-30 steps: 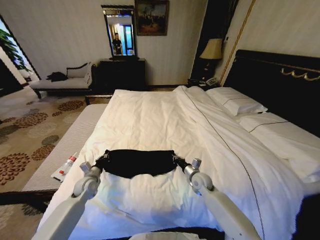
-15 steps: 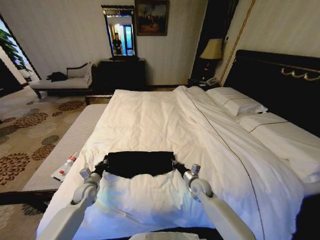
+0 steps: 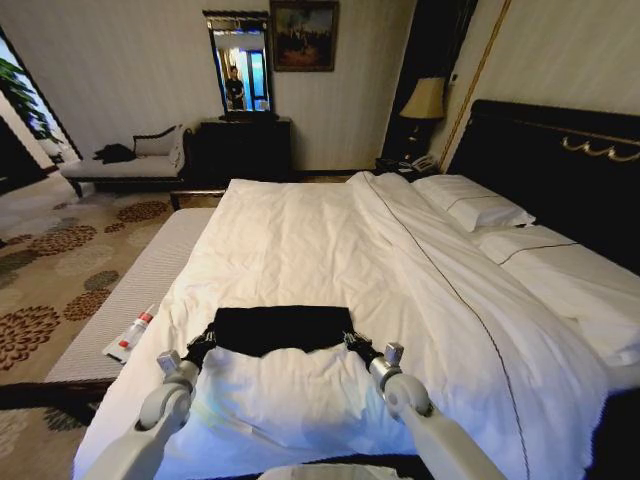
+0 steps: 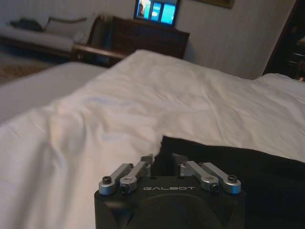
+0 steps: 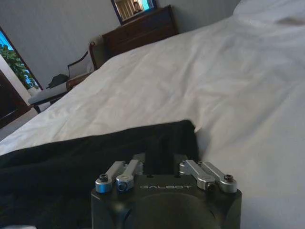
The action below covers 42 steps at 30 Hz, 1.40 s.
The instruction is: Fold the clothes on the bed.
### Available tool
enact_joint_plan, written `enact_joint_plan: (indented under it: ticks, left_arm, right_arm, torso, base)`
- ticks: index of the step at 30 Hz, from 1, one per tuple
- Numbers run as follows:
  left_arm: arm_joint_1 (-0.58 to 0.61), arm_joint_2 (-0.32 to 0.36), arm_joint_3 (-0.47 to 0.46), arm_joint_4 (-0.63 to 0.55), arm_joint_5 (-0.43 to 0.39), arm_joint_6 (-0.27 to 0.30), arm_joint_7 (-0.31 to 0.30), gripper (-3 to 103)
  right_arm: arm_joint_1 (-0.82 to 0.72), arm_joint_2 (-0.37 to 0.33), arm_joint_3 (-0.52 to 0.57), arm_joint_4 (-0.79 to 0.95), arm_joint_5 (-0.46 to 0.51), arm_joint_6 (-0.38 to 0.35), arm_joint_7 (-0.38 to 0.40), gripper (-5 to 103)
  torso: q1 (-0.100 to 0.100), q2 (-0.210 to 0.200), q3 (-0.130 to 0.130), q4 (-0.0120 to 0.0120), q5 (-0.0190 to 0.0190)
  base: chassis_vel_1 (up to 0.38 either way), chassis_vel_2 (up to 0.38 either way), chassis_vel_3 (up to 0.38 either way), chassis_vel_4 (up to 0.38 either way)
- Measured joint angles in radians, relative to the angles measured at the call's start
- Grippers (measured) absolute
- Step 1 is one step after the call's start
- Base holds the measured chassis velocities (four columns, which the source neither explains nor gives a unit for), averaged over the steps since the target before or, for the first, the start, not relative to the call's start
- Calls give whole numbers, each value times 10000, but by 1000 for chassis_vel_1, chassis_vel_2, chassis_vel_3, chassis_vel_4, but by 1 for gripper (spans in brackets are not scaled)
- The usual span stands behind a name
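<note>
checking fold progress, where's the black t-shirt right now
In the head view the black T-shirt lies as a folded band on the white duvet near the foot of the bed, stretched between the left gripper and right gripper.

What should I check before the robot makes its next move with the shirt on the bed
1. Left gripper at the shirt's left corner: ok.
2. Right gripper at the right corner: ok.
3. Both fingers shut on fabric: no; both grippers are opening.
4. Shirt lying as a flat, even band between the grippers: ok.
5. Duvet beyond the shirt free for laying it down: ok.
6. Shirt well in from the bed edge: ok.
</note>
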Motion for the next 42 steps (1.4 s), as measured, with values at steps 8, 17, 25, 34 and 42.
enact_joint_plan:
  ticks: [8, 17, 25, 34, 42]
  left_arm:
    - [1909, -440, -2014, -1632, 1446, -423, 284, 58]
    - [2121, -2643, -2297, -2154, 2868, -948, 627, 90]
    - [1604, -3811, -2253, -2344, 3161, -863, 576, 100]
    - [1670, -3044, -2430, -2007, 2915, -906, 540, 100]
    - [2869, -3195, -1728, -2823, 3171, -715, 374, 100]
  right_arm:
    - [-2561, 1508, 2055, 1603, -2086, 1040, -584, 66]
    - [-3847, 3187, 3571, 1087, -3873, 3314, -1293, 93]
    - [-4110, 4609, 3935, 191, -4892, 4182, -1338, 100]
    - [-4261, 4950, 4291, 68, -6252, 4364, -1349, 100]
    - [-4528, 4928, 3303, -233, -7262, 5429, -1486, 100]
  torso:
    - [-1, 0, -1, 0, 3]
    - [-2, 1, 0, 1, 6]
    - [-1, 0, 2, 1, 5]
    - [0, -1, 2, -3, -1]
    - [-1, 0, 1, 2, 1]
  base:
    - [0, 0, 0, 0]
    - [0, 0, 0, 0]
    - [0, 0, 0, 0]
    - [0, 0, 0, 0]
    - [0, 0, 0, 0]
